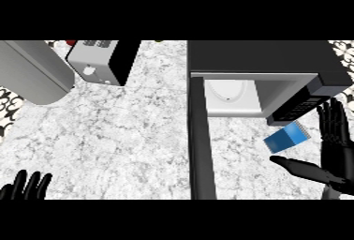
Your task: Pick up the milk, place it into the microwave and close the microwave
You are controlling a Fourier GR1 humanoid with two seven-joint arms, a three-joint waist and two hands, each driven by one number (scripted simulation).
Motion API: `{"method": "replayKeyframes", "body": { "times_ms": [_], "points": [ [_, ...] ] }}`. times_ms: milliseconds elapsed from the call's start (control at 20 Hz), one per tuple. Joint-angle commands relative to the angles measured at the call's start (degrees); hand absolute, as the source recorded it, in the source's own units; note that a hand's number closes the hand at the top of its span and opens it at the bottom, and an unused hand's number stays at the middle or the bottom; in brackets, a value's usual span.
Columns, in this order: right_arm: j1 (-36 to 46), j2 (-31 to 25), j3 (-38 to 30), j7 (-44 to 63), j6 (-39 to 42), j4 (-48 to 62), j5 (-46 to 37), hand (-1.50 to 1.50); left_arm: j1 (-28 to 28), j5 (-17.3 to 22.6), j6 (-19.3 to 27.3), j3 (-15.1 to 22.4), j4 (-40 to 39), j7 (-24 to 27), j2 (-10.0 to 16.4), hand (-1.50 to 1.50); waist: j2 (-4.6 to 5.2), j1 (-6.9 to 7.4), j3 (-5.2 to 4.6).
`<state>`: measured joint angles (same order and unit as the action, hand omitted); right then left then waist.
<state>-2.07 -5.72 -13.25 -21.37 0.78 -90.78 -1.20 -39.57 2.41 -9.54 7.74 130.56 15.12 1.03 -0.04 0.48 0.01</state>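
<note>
Blue milk box (285,137) stands upright, long side pointing up-right toward the black microwave (262,58). Black right hand (339,150), spread wide beside it, holds nothing.

Milk (286,138) before microwave (262,58), toaster (104,61) well left.

Single head view, steeply down onto counter (124,140), close.

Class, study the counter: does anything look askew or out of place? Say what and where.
The blue milk carton stands upright in front of the open microwave, not inside it, near the open right hand. Nothing looks spilled or damaged.
</note>
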Motion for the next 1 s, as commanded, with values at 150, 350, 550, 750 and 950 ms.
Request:
{"method": "replayKeyframes", "body": {
  "times_ms": [150,350,550,750,950],
  "points": [
    [-0.7,-0.7,-0.6,-7.0,0.4,8.9,-2.0,-1.5,0.3,-0.8,1.0,1.6,3.2,-3.6,-0.7,-1.5,0.04,-0.23,0.02],
    [3.1,-5.8,-4.9,-10.8,4.6,18.6,1.0,-1.5,0.3,-0.9,0.4,1.0,0.7,-1.4,-0.9,-1.5,0.03,-0.04,0.02],
    [5.4,-8.9,-6.1,-13.7,7.4,26.1,1.2,-1.5,1.0,2.1,0.8,-1.3,4.9,-5.4,-0.1,-1.5,0.09,-0.03,0.03],
    [9.9,-9.7,-6.4,-16.2,6.2,33.5,0.0,-1.5,-0.9,0.8,-0.9,-1.1,0.0,1.1,-0.6,-1.5,0.04,0.16,0.02],
    [12.2,-7.6,-5.2,-21.2,1.6,40.8,-3.4,-1.5,-1.3,-0.1,-1.2,-0.9,-0.7,1.2,-0.9,-1.5,0.06,0.25,0.03]
  ]
}}
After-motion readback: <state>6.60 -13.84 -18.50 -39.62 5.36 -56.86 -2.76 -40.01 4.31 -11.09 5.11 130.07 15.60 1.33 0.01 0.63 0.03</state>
